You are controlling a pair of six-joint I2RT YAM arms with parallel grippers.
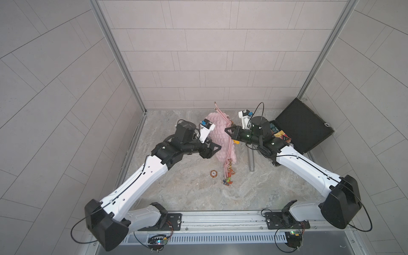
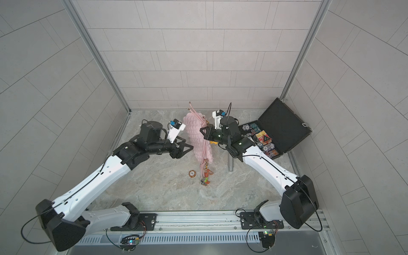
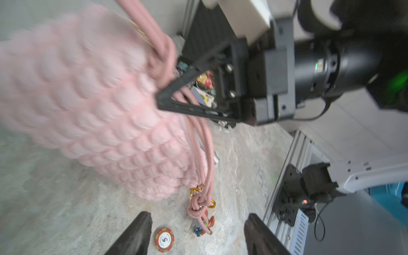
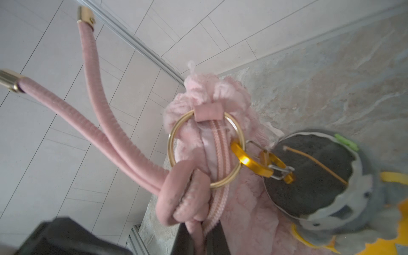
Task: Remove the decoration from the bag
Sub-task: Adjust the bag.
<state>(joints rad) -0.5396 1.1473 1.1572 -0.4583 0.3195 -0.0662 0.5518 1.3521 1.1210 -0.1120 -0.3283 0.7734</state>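
**Pink bag (image 1: 218, 136) propped up mid-table between the two claws.**

The right claw (image 1: 227, 130) is pinched tight on the bag's pink cord straps (image 4: 181, 198), close to their knot at a gold ring (image 4: 169, 143). An orange carabiner (image 4: 242, 160) clips a grey plush toy (image 4: 313, 176) to that ring. The left claw (image 2: 185, 146) stands wide with nothing between its fingers, just beside the bag's quilted side. The straps trail toward the front, where a small orange figure charm (image 1: 230, 176) lies on the marble table (image 1: 187, 194) near a poker chip (image 1: 213, 174). An open black case (image 1: 304, 125) sits beyond the right arm, apart from the bag.
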